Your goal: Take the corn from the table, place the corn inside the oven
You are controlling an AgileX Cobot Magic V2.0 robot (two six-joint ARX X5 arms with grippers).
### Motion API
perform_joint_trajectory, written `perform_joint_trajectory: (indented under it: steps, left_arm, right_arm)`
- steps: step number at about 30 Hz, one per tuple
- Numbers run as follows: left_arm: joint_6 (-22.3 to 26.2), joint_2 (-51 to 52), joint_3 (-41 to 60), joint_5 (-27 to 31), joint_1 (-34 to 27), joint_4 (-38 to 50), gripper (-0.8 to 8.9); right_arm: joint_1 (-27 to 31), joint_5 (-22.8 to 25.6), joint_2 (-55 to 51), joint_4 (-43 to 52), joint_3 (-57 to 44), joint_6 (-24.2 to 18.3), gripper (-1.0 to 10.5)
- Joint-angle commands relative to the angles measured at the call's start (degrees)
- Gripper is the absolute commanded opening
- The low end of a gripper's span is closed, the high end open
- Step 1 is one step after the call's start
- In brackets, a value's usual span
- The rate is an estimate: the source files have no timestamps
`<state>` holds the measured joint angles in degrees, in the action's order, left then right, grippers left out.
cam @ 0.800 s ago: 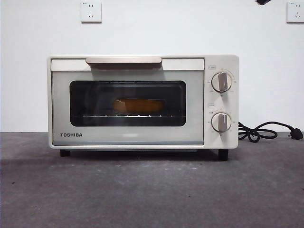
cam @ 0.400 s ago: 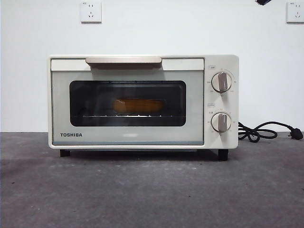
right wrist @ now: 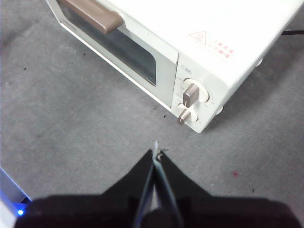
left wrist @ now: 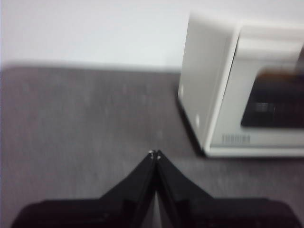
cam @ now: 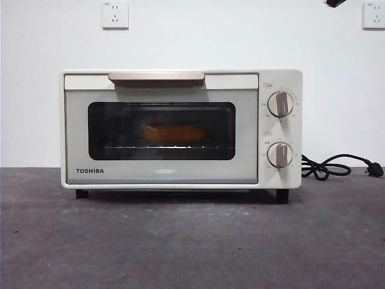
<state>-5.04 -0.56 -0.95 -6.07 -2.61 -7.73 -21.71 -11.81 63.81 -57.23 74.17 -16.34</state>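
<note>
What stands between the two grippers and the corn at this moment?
The oven's closed door does: the corn lies inside on the rack, behind the dark glass. The left gripper and right gripper are both outside.

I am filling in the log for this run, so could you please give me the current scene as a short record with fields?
corn: lying on the rack inside the oven, seen through the window
oven: door shut, standing on the table
table: dark grey
left gripper: shut, empty, above the table beside the oven
right gripper: shut, empty, above the table in front of the knobs
cord: lying coiled on the table beside the oven
</note>
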Motion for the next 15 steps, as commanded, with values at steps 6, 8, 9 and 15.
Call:
perform_joint_trajectory:
  steps: [6, 8, 9, 15]
  left_arm:
    - [1.0, 0.2, 0.4, 1.2, -0.2, -2.2, -0.04]
    - [1.0, 0.2, 0.4, 1.2, -0.2, -2.2, -0.04]
    - [1.0, 0.2, 0.4, 1.2, -0.2, -2.2, -0.04]
    - [1.7, -0.6, 0.4, 1.6, -0.2, -1.7, -0.04]
  right_arm:
    - [0.0, 0.1, 0.2, 0.2, 0.1, -0.3, 0.0]
    - [0.0, 0.2, 0.2, 0.2, 0.1, -0.3, 0.0]
    - [0.0, 0.2, 0.2, 0.2, 0.1, -0.3, 0.0]
    - [0.0, 0.2, 0.2, 0.2, 0.1, -0.3, 0.0]
